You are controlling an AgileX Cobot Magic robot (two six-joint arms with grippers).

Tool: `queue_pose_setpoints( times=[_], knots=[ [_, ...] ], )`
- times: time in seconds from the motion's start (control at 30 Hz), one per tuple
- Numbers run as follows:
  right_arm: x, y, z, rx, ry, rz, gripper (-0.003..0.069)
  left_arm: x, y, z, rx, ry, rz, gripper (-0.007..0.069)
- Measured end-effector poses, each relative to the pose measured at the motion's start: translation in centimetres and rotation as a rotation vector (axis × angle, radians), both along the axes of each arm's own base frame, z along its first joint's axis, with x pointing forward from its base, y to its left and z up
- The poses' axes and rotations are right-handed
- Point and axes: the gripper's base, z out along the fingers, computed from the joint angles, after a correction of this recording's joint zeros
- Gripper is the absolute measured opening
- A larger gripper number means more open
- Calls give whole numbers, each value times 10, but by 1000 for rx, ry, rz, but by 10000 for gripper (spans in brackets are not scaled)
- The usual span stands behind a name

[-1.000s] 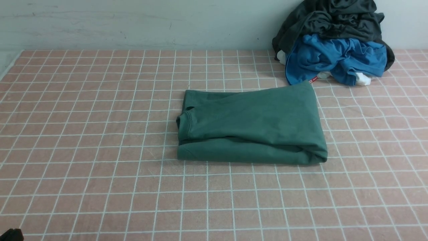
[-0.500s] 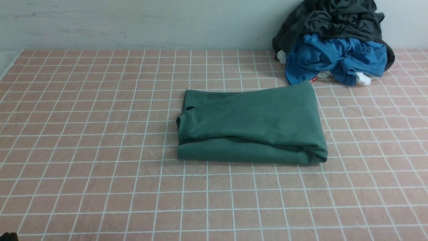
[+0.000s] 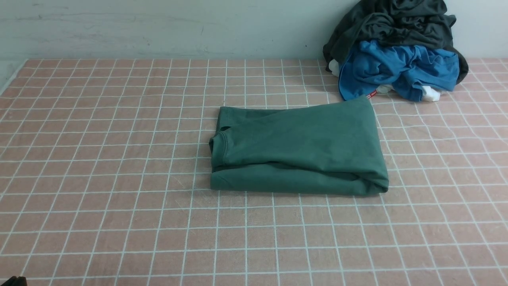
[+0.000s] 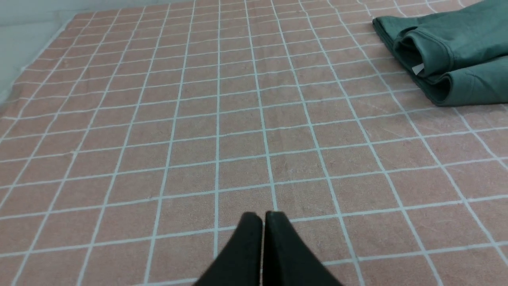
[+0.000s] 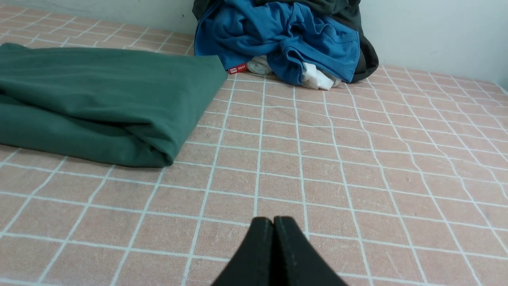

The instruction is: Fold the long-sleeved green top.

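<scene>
Green long-sleeved top (image 3: 297,149) is lying folded mid-cloth, far corner nearly touching the clothes pile (image 3: 397,47) by the wall. You're getting wide bare checked tablecloth (image 3: 99,159) to its left and front. Left gripper (image 4: 262,216) & right gripper (image 5: 273,221) are hovering w/ fingers pressed together, holding nothing.

Our left gripper (image 4: 263,216), fingers pressed together and empty, hangs over the pink checked cloth (image 4: 198,119); the folded green top (image 4: 452,51) lies well apart from it.

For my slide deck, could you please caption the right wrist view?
Shut right hand above the pink gridded cloth, folded green top alongside.
</scene>
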Motion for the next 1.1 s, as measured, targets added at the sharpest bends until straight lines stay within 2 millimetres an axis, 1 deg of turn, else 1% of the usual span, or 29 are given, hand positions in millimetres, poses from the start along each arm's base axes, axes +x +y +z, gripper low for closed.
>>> queue_pose_setpoints(
  times=[0.4, 1.1],
  knots=[
    [0, 0, 0, 0, 0, 0, -14, 0, -2, 0, -71, 1, -6, -3],
    [0, 0, 0, 0, 0, 0, -14, 0, -2, 0, -72, 1, -6, -3]
  ],
)
